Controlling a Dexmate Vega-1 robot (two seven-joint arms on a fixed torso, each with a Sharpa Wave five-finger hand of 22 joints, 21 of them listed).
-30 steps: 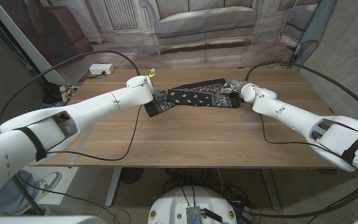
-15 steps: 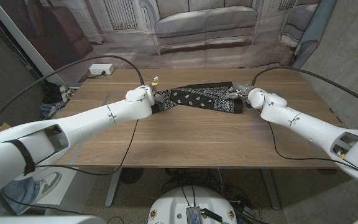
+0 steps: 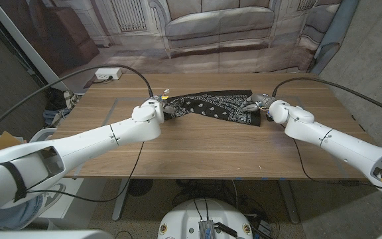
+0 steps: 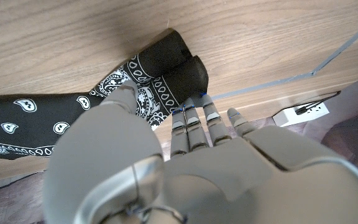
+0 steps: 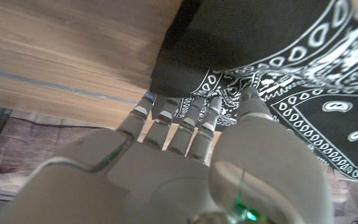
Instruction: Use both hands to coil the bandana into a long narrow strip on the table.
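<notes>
Lying limp and light on the tabletop (image 3: 197, 146), the bandana (image 3: 211, 106) suits end grips, where left robot hand (image 3: 156, 108) and right robot hand (image 3: 257, 103) each sit part open at its rolled ends.

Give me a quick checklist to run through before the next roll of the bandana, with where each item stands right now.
1. Left hand on its end of the bandana: ok, thumb on the cloth in the left wrist view.
2. Right hand on the other end: ok, fingers on the cloth's edge.
3. Left end already rolled: ok, a tight fold shows.
4. Cloth narrowed to a strip along its whole length: not ok, the right part is wider.
5. Grip firm enough to roll: cannot tell.
6. Cloth lies on the table: ok.
</notes>
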